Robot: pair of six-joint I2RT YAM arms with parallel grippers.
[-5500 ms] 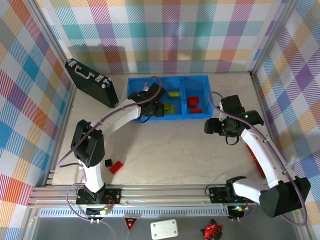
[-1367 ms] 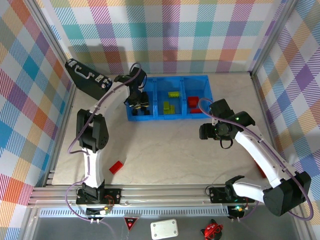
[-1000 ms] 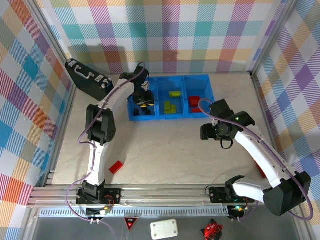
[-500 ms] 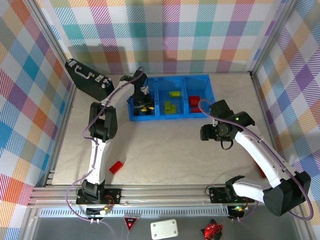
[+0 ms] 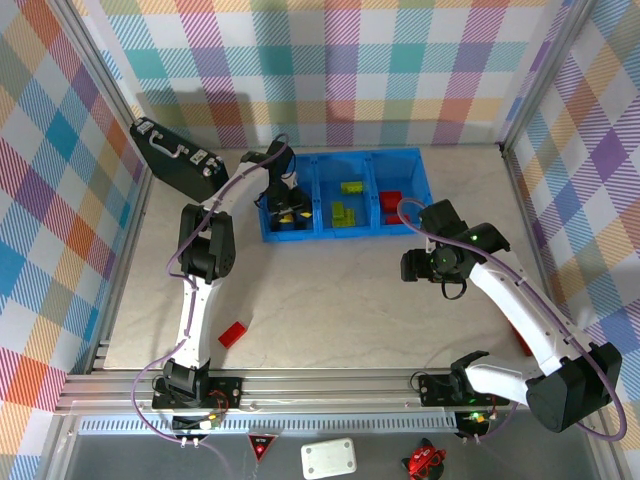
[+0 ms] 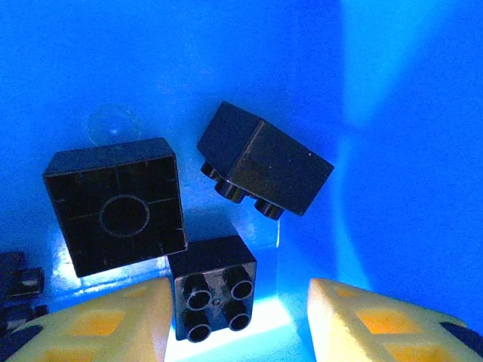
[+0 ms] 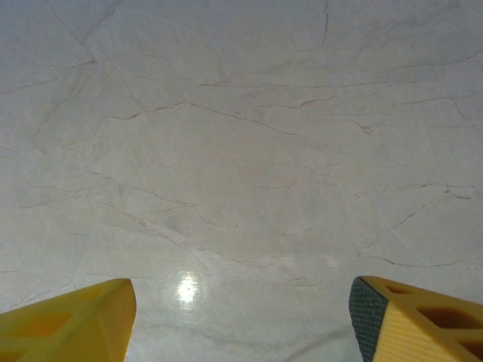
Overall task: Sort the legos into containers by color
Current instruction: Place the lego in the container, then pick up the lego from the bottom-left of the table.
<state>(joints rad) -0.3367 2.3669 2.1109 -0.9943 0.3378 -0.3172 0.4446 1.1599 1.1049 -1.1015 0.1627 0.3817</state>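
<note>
While the left gripper [image 6: 240, 305] is dipped down into the end compartment of the long bright blue plastic tray [image 5: 395, 156], its yellow fingers [image 6: 106, 324] are spread and not pinching anything. Sitting between them is a small black studded plastic brick [image 6: 215, 290], studs up. It's right beside one finger, with a clear blue gap to the other.

Just ahead of the fingertips are two more: a bigger square black brick [image 6: 115, 205] flipped hollow side up, and a black brick tipped on its side [image 6: 264, 161], studs pointing back toward the gripper.

From the top camera, the lime green studded bricks [image 5: 344, 212] are one compartment over from that gripper, and the red studded bricks [image 5: 390, 201] are in the far one. One loose red brick [image 5: 232, 333] lies on the pale marble-look table [image 5: 330, 300], well back from the left gripper, near its arm's base.

Right gripper [image 7: 241, 302] hovers over bare tabletop, jaws wide apart, nothing between them. The tray's red end is just beyond it. A black case with silver latches [image 5: 180, 165] sits on the left gripper's outer side, near the tray.
</note>
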